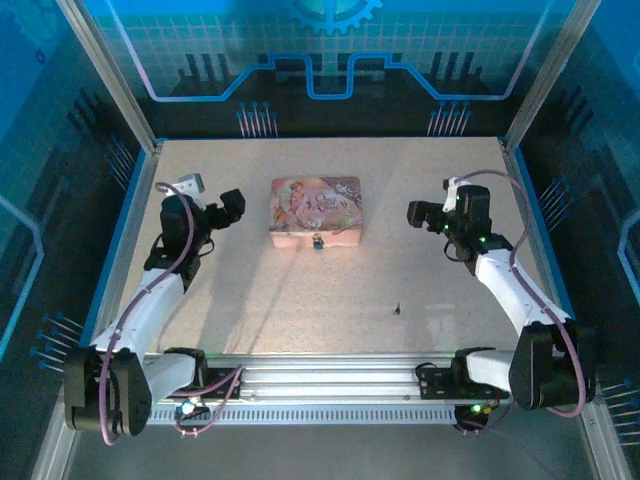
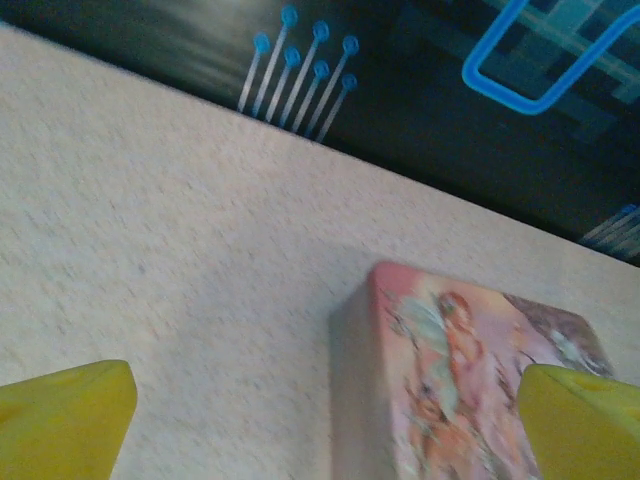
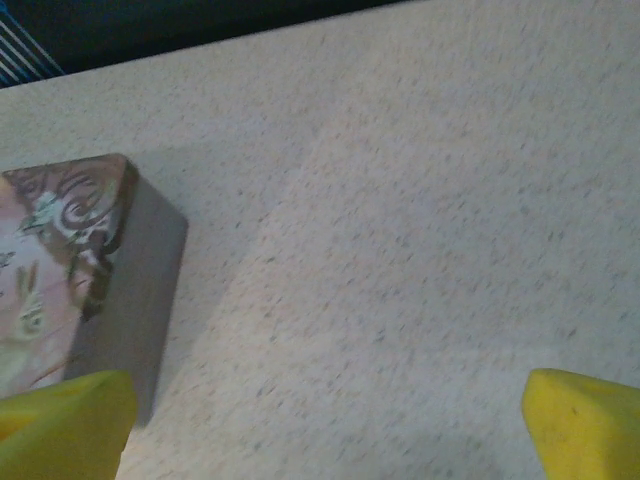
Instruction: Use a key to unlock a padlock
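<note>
The tiny dark-bluish padlock (image 1: 318,241) hangs at the middle of the front side of the pink illustrated tin (image 1: 315,210). The key (image 1: 397,310), a thin dark sliver, lies on the table in front of the tin, to its right. My left gripper (image 1: 240,208) hovers left of the tin, open, with nothing between its yellow fingertips (image 2: 65,415). My right gripper (image 1: 412,214) hovers right of the tin, open and empty, its yellow fingertips (image 3: 585,425) spread wide. The tin's left end (image 2: 440,380) fills part of the left wrist view; its right end (image 3: 90,270) appears in the right wrist view.
The speckled beige table (image 1: 250,290) is fenced by blue-lit walls and aluminium posts (image 1: 105,70). A metal rail (image 1: 330,375) with both arm bases runs along the near edge.
</note>
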Tool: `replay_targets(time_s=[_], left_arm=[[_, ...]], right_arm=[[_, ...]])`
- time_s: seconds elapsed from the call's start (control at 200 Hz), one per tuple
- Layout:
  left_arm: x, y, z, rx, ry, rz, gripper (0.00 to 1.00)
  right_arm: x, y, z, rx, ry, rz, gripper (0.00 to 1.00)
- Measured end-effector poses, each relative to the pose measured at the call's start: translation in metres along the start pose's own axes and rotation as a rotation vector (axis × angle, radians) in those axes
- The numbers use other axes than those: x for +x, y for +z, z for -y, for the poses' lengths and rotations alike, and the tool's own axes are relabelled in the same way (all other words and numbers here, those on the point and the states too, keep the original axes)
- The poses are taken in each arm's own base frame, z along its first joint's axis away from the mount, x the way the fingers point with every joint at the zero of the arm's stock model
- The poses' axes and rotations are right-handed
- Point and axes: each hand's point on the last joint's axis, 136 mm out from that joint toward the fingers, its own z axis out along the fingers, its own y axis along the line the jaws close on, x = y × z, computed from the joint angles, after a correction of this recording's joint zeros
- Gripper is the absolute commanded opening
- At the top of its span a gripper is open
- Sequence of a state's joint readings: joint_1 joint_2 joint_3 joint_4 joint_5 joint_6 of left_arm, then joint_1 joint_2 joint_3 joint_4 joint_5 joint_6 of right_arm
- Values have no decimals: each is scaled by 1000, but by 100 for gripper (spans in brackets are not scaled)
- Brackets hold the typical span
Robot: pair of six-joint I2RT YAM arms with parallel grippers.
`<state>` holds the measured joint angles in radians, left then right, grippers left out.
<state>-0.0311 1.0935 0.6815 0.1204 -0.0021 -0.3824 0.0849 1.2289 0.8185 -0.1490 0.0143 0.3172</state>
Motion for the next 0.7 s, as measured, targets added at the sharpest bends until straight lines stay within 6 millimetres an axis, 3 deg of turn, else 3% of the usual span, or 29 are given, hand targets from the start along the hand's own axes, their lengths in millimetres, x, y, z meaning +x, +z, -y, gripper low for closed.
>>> replay_targets(time_s=[0.155,0.345,0.535,0.7], left_arm=[[34,-8,22,63,-87,-139,99],[63,-27,70,193,-140,-236,99],[112,-41,105,280,-158,-366,99],[156,-47,123,307,-168,-471,99]], right_arm=[[44,-14,-25,-36,42,-181,95],[102,-39,-53,-88,48,-360,82],[168,-58,-58,-65,59,-541,73],[206,-66,-52,-21,110,-629,68]])
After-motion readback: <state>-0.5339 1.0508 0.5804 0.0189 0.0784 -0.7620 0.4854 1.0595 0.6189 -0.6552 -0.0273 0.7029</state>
